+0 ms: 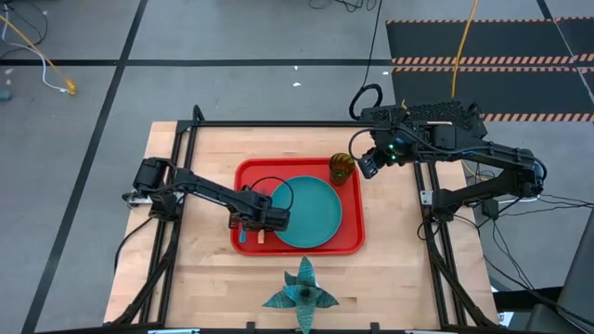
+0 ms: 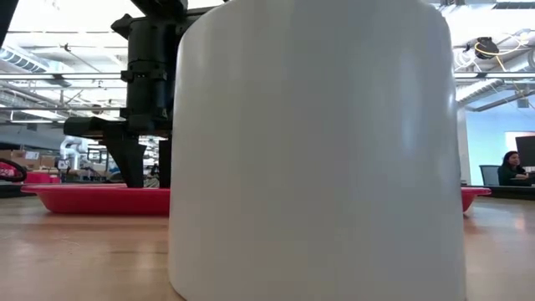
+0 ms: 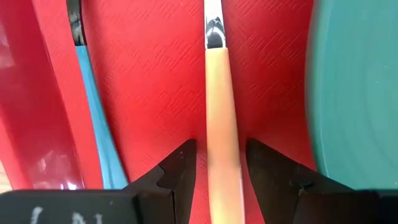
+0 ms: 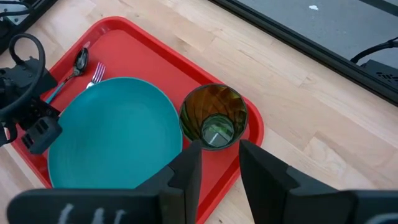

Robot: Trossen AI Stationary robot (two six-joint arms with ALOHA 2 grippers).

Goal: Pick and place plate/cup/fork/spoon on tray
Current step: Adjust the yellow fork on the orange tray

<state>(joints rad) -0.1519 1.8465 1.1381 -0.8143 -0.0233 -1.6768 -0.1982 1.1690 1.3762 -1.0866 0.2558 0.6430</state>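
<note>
Low view: white cylinder [image 2: 316, 150] hides most of tray [image 2: 92, 199]
Left tool [image 3: 217, 163]: spread astride fork [image 3: 221, 124]; spoon [image 3: 93, 106] cut off
Right tool [image 4: 219, 163]: spread beside cup [image 4: 214, 118]
Plate [image 1: 308, 211]: on tray

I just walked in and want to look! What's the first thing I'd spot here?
The big red tray in the middle of the wooden table, with a round teal plate on it. A small olive-green cup stands in the tray's corner beside the plate. The left gripper's fingers sit on either side of the orange fork, beside the blue-handled spoon.
</note>
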